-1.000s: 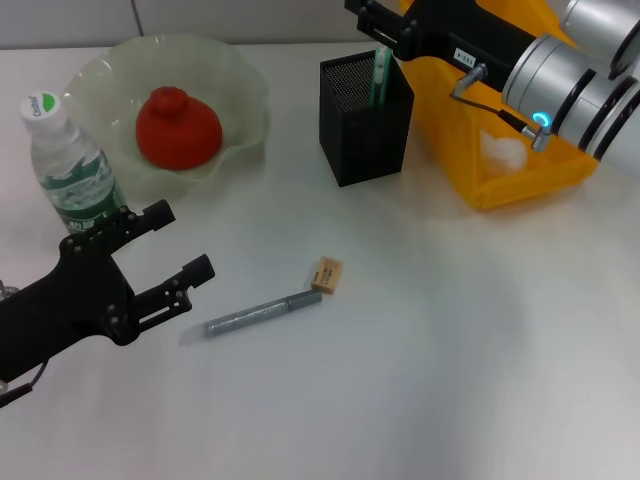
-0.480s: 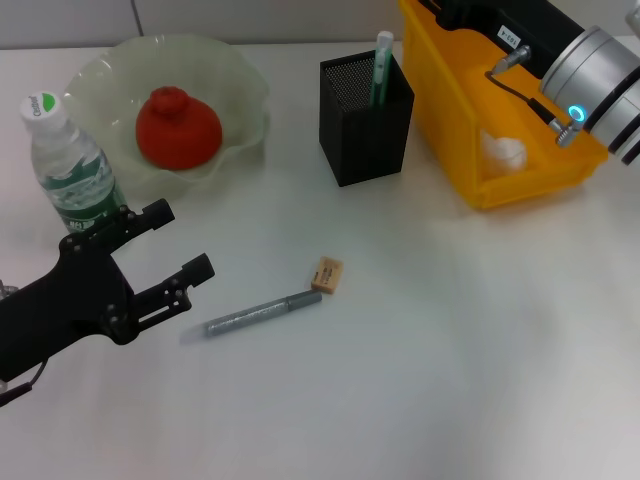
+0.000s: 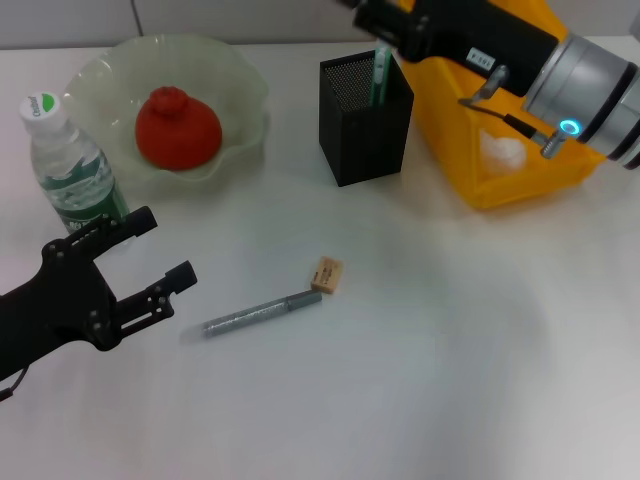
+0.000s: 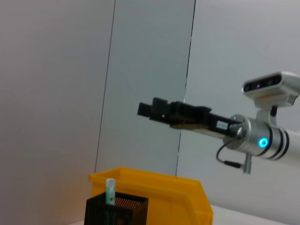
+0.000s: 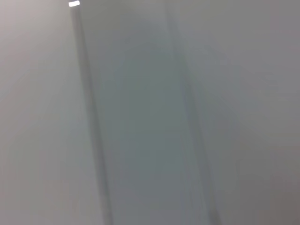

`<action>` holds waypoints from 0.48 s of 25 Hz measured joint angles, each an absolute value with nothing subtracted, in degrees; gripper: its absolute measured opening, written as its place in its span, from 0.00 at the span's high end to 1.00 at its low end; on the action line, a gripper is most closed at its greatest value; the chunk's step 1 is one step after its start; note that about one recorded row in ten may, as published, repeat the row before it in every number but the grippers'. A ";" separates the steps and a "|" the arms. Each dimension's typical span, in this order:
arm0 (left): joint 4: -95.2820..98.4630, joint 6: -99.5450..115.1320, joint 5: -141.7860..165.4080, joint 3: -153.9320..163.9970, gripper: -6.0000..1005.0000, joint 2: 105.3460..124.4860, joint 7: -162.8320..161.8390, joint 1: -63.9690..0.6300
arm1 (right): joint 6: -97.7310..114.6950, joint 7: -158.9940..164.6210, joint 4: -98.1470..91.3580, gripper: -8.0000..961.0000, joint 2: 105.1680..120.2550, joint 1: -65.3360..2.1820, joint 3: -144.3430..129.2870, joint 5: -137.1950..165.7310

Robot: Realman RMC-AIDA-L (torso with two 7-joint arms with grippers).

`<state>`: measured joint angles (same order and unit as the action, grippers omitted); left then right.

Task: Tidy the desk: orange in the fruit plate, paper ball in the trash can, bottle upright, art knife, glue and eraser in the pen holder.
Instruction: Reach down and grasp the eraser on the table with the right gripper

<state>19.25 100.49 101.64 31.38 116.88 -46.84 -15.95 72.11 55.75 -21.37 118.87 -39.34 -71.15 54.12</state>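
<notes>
The orange [image 3: 178, 128] lies in the fruit plate [image 3: 243, 80]. The bottle [image 3: 70, 165] stands upright at the left. The glue [image 3: 381, 72] stands in the pen holder [image 3: 365, 125], and both show in the left wrist view, the glue [image 4: 110, 187] in the holder [image 4: 117, 211]. The paper ball [image 3: 503, 150] lies in the trash can [image 3: 470, 185]. The art knife [image 3: 262, 313] and the eraser [image 3: 326, 275] lie side by side on the table. My left gripper [image 3: 165, 245] is open and empty, left of the art knife. My right gripper [image 3: 368, 12] hovers high over the pen holder.
The white table runs wide to the front and right of the art knife. The trash can stands close beside the pen holder on its right. The right wrist view holds only a grey wall.
My right arm swung away to the right, then came back left over the pen holder. My left gripper drew back a little to the left and toward me.
</notes>
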 joint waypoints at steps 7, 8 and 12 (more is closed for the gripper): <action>19.25 100.47 103.48 31.44 0.20 116.00 -46.84 -15.90 | 75.78 72.67 -33.03 0.35 118.05 -39.09 -70.14 74.85; 19.26 100.51 103.56 31.45 0.20 115.91 -46.84 -15.90 | 75.90 74.55 -34.00 0.35 117.88 -39.52 -69.91 77.24; 19.40 100.67 104.01 31.46 0.20 115.75 -46.84 -15.91 | 76.99 82.62 -36.70 0.35 117.08 -41.93 -67.59 87.46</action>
